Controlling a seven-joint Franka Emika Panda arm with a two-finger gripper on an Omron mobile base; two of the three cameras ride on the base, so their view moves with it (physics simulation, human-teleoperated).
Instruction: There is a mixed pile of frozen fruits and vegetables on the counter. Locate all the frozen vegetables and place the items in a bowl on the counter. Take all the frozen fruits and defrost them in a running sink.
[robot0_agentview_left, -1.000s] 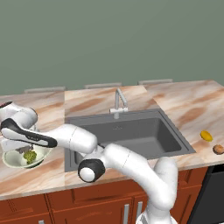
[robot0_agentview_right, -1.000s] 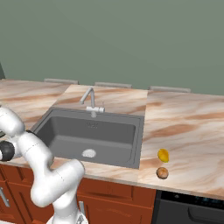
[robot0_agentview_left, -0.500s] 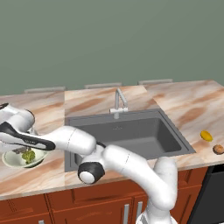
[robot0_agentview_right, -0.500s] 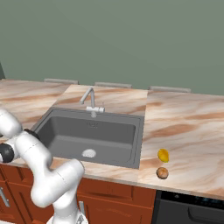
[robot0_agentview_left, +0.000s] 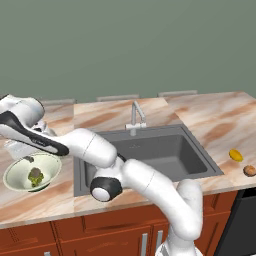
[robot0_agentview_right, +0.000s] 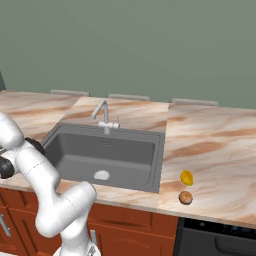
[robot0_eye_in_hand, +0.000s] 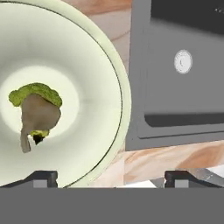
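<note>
The veggies (robot0_eye_in_hand: 36, 109) lie in the bowl (robot0_agentview_left: 50, 162), left of the sink (robot0_agentview_left: 150, 155); the gripper (robot0_eye_in_hand: 111, 177) is spread wide, holding nothing; next it must go right of the sink for the fruits (robot0_agentview_right: 186, 185).

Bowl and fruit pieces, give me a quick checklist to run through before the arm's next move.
1. Vegetables in the wide cream-green bowl: green floret and brown lump lie inside. Ok.
2. Jaws: fingertips spread wide, nothing between them. Ok.
3. Yellow-orange oval fruit piece and brown roundish one: on the marble counter right of the sink. Not ok, still to move.
4. Dark grey sink: basin holds nothing over the silver drain. Ok.
5. Silver faucet running: cannot tell.
</note>
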